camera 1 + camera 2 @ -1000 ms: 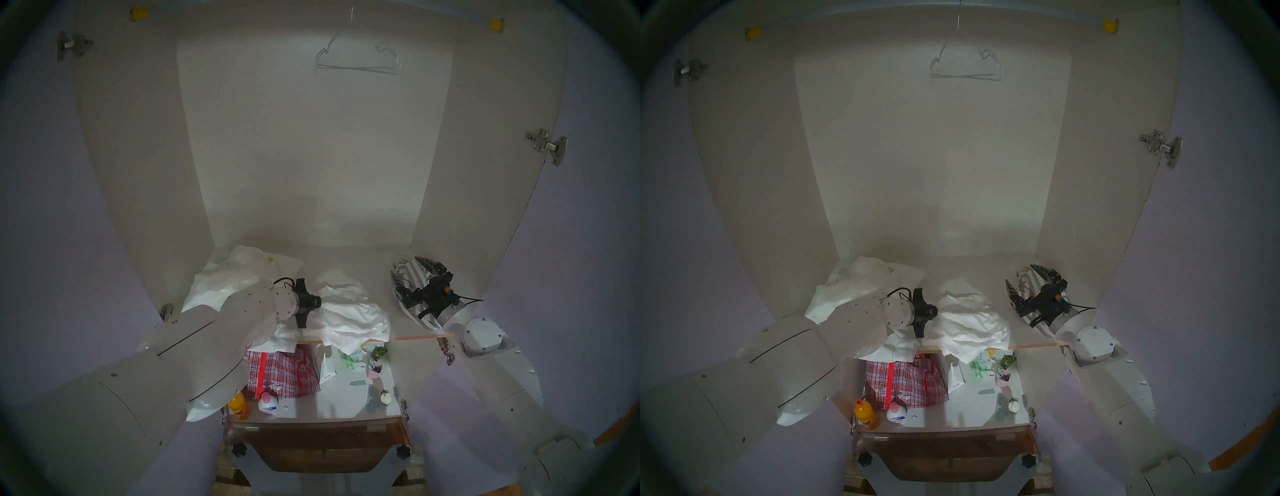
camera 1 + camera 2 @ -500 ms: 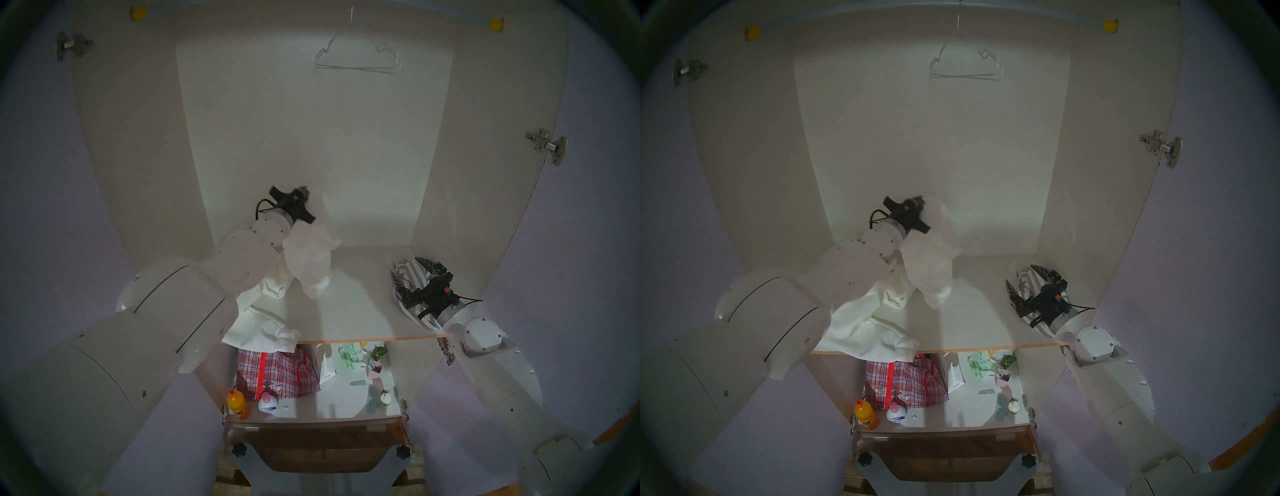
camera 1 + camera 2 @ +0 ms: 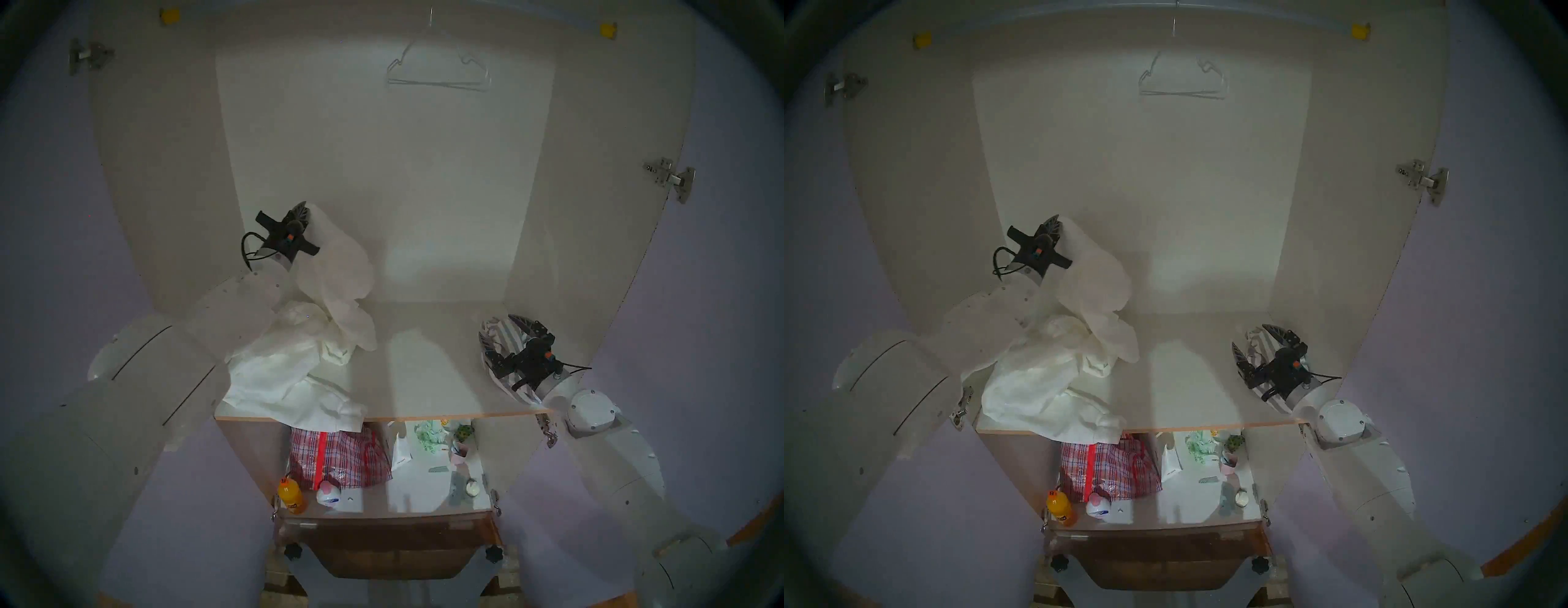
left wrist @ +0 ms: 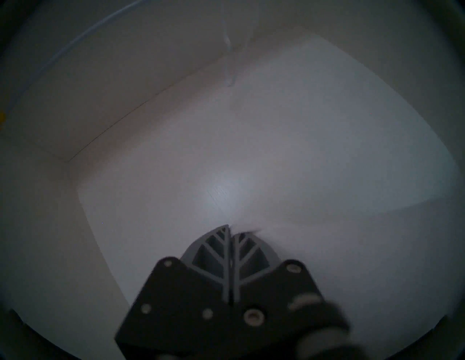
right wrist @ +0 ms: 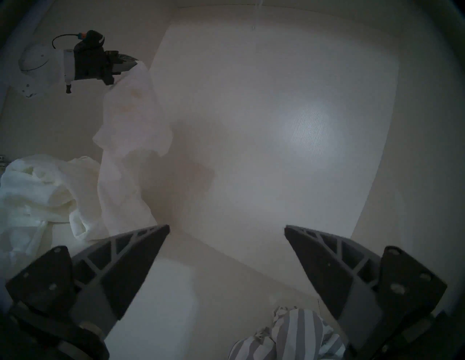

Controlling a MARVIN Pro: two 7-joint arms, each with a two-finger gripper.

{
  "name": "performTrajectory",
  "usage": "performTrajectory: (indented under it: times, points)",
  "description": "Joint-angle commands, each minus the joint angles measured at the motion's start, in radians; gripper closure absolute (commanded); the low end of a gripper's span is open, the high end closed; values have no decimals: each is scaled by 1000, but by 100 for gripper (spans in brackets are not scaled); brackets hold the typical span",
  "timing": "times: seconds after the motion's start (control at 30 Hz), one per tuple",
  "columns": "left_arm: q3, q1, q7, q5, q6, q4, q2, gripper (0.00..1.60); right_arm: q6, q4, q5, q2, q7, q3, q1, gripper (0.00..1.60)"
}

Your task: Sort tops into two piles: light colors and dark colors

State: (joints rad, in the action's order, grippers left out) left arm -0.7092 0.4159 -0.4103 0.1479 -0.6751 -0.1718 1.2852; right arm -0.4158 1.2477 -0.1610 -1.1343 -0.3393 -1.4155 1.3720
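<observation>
My left gripper (image 3: pixel 303 212) is raised near the cupboard's back left wall, shut on a thin white top (image 3: pixel 339 271) that hangs down to the shelf. The left wrist view shows its fingers (image 4: pixel 224 251) pressed together; the cloth does not show there. The top's lower end touches the big heap of white and cream tops (image 3: pixel 288 373) on the shelf's left side. My right gripper (image 3: pixel 498 322) is open, resting over the small grey-and-white striped bundle (image 3: pixel 507 339) at the shelf's right end. The bundle lies below its fingers in the right wrist view (image 5: pixel 289 334).
The shelf's front edge (image 3: pixel 466 414) runs across the cupboard, with side walls close on both sides. A wire hanger (image 3: pixel 437 72) hangs high at the back. Below are a red-and-blue checked bag (image 3: pixel 339 458), an orange bottle (image 3: pixel 292 496) and small items.
My left gripper took the white top from the middle of the shelf and lifted it up and to the left, over the white heap. The right arm has not moved.
</observation>
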Motion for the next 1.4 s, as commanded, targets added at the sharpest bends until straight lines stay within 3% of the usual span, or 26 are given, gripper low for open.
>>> performTrajectory:
  times: [0.0,0.13,0.17,0.27,0.47,0.5,0.57,0.63,0.77,0.87,0.97,1.1,1.13,1.2,1.23,1.27,1.37]
  points:
    - [24,-21,-111,46,95,37,15,160,-21,23,-9,2,-4,-9,-16,0]
    - [35,-39,-160,82,195,62,-19,160,-18,23,-7,1,-3,-9,-16,0]
    - [47,-49,-136,95,228,68,-33,160,-18,23,-7,1,-3,-9,-16,0]
    - [89,-34,-51,124,183,54,-63,160,-18,23,-7,1,-3,-9,-17,0]
    - [178,29,168,164,177,72,-46,160,-14,22,-5,0,-2,-9,-17,0]
    - [178,35,207,146,178,72,-46,0,-14,21,-5,0,-2,-9,-17,0]
    - [178,21,276,123,145,72,-48,0,-15,22,-5,0,-3,-9,-17,0]
    - [108,1,354,53,122,55,-40,0,-13,21,-4,0,-2,-9,-18,0]
    - [45,-48,456,-32,93,39,-37,0,-11,19,-3,0,-1,-8,-18,0]
    - [-48,-80,523,-161,90,39,-26,0,-11,19,-3,0,-1,-8,-18,0]
    - [-124,-108,634,-287,115,54,-24,0,-14,21,-4,0,-2,-9,-18,0]
    - [-198,-101,714,-415,147,67,-30,0,-16,22,-5,0,-3,-10,-17,0]
    - [-205,-100,710,-434,182,67,-35,0,-16,22,-5,0,-3,-10,-17,0]
    - [-211,-93,807,-475,181,70,-50,0,-17,22,-5,0,-3,-10,-17,0]
    - [-231,-87,776,-500,186,71,-46,0,-16,22,-5,0,-3,-10,-17,0]
    - [-252,-80,705,-546,132,68,-48,0,-14,21,-4,0,-3,-10,-17,0]
    - [-252,-80,705,-546,132,68,-48,0,-14,21,-4,0,-3,-10,-17,0]
